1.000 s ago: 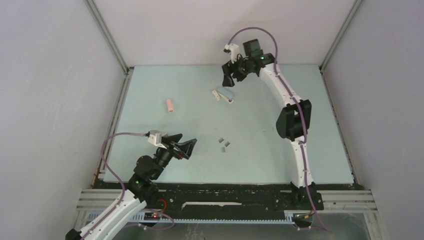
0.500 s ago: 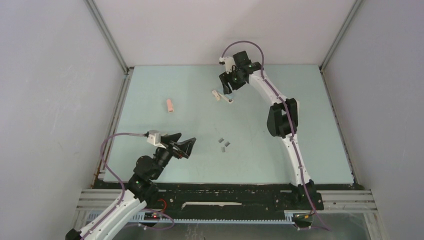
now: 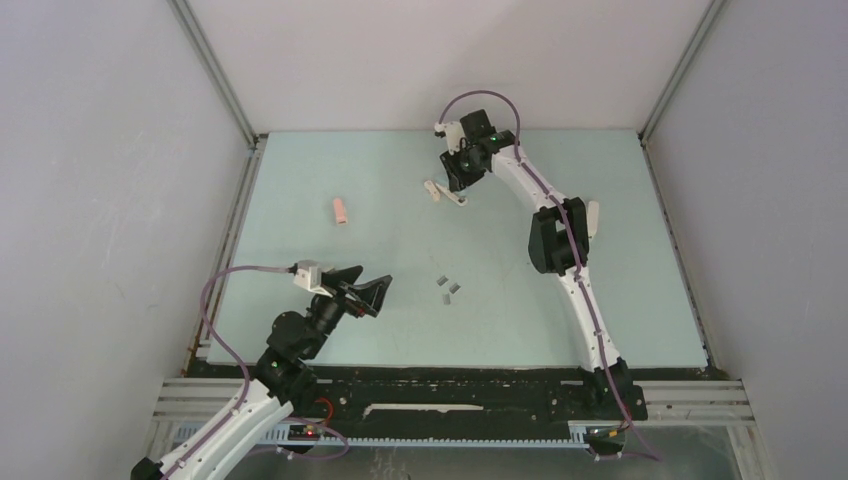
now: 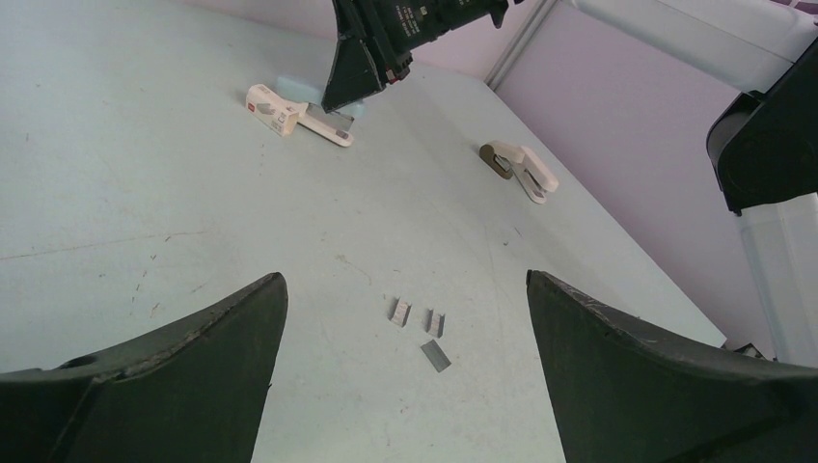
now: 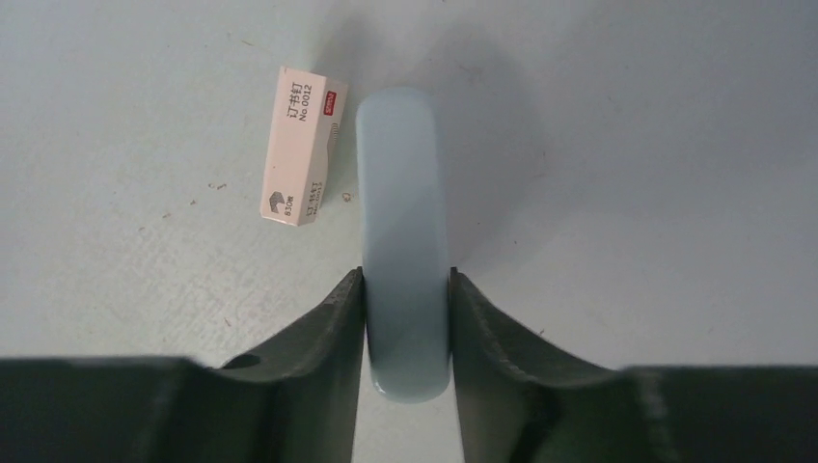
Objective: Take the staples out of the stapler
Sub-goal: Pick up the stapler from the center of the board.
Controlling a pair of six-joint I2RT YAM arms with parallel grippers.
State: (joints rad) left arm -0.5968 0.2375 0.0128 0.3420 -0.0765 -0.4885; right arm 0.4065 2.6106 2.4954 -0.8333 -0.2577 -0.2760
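A pale blue stapler (image 5: 400, 174) lies at the far middle of the table, and my right gripper (image 5: 405, 275) is shut on it, one finger pressed against each long side. From above, the right gripper (image 3: 455, 180) hides most of the stapler; a white part (image 3: 456, 200) sticks out below it. Three short grey staples (image 3: 447, 287) lie loose mid-table, also seen as staples (image 4: 422, 330) ahead of my left gripper (image 4: 405, 280). The left gripper (image 3: 373, 277) is open and empty, hovering near the front left.
A small white staple box (image 5: 301, 159) lies right beside the blue stapler. A pink stapler (image 3: 341, 210) lies at the left. A white stapler (image 4: 521, 166) lies to the right, near the right arm's elbow (image 3: 560, 240). Walls enclose the table.
My right gripper came down and forward onto the blue stapler, and its jaws narrowed until they touched its sides. The left arm and the staples have not moved.
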